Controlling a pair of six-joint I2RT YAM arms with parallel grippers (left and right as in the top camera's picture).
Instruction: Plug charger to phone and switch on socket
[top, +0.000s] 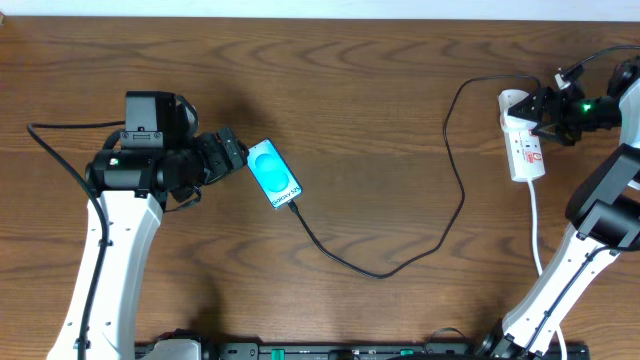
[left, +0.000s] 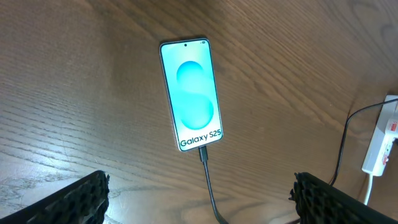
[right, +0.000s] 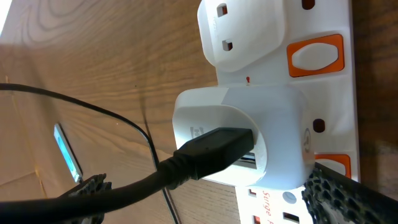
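The phone (top: 273, 173) lies face up left of the table's centre, its cyan screen lit; it also shows in the left wrist view as the phone (left: 191, 93). The charger (top: 380, 272), a thin black cable, has its tip in the phone's lower end (left: 203, 153) and loops right and up to the socket (top: 526, 140). My left gripper (top: 238, 157) hovers open just left of the phone, nothing between its fingers (left: 84, 198). Over the socket, my right gripper (top: 545, 120) stands open. Its fingers (right: 345, 194) flank the white adapter (right: 249, 134) and black plug (right: 217, 147) without gripping.
Orange-red switches (right: 316, 55) run along the strip's edge, one (right: 334, 164) close to my right finger. The strip's thick white cord (top: 535, 225) trails toward the front edge beside the right arm. The left arm's own black cable (top: 60, 150) hangs at the far left.
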